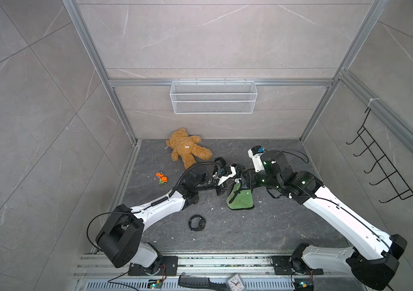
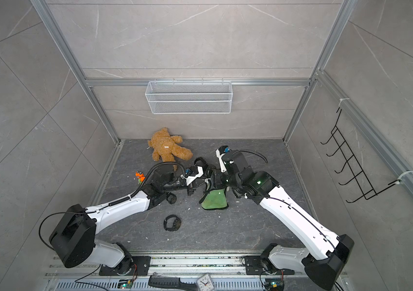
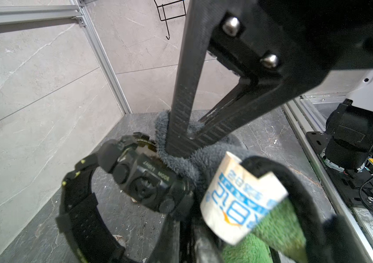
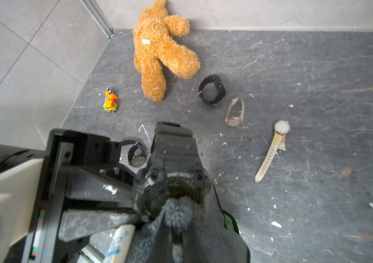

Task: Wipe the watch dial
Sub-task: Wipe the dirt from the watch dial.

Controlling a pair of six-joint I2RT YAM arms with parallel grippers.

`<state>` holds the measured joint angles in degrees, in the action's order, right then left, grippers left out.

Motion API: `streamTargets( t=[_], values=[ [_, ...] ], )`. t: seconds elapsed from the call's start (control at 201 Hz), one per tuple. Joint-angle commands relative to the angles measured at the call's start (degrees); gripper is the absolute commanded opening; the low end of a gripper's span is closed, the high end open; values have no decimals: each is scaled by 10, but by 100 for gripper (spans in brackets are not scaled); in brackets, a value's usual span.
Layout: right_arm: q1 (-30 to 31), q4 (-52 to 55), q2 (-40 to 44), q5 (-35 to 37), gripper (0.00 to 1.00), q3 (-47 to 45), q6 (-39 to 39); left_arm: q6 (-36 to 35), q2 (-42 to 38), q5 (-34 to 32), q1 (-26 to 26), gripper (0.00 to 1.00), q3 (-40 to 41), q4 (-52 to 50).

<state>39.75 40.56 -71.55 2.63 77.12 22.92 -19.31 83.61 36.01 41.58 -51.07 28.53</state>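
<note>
Right wrist view puts it plainly: the right claw (image 3: 181,145) is pinched tight on a wad of the cleaning cloth (image 4: 178,214), and that wad is pressed against the lower edge of the dial (image 4: 181,191). The black sport watch (image 4: 176,164) is held up off the floor, dial towards this camera, with the left claw (image 4: 140,200) clamped onto it from the side; exactly where the fingers bite I cannot tell

To my eye the wiping itself is under way, cloth on glass. Most of the dial shows uncovered, so the next move calls for rubbing the wad across the rest of the face, with gentle pressure so the watch does not twist in the grip

The case is chunky moulded plastic with knobbly push-buttons and a thick ribbed strap loop; the glass is round, dark and glossy. The cloth is fluffy microfibre, grey on one face, green (image 3: 283,218) on the other, bound in black, with a curled white label (image 3: 242,200). Below lies dark veined stone floor (image 4: 317,91), flecked with white crumbs. Further off are a shaggy tan teddy bear (image 4: 158,52) and a slim rose-gold watch (image 4: 234,113)
</note>
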Motion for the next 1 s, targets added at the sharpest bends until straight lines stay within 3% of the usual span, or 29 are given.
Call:
streamTargets(
  t=[0.0,0.772,0.851,0.991],
  values=[
    [-1,-28,-14,42,0,29,8,-8,-26,43,8,0,1,14],
    [36,-61,-54,43,0,57,33,-3,-28,54,8,0,16,11],
    [36,-54,-50,65,0,61,32,-4,-31,50,8,0,19,10],
    [36,37,-34,171,0,104,-10,-11,-43,41,8,0,27,1]
  ],
)
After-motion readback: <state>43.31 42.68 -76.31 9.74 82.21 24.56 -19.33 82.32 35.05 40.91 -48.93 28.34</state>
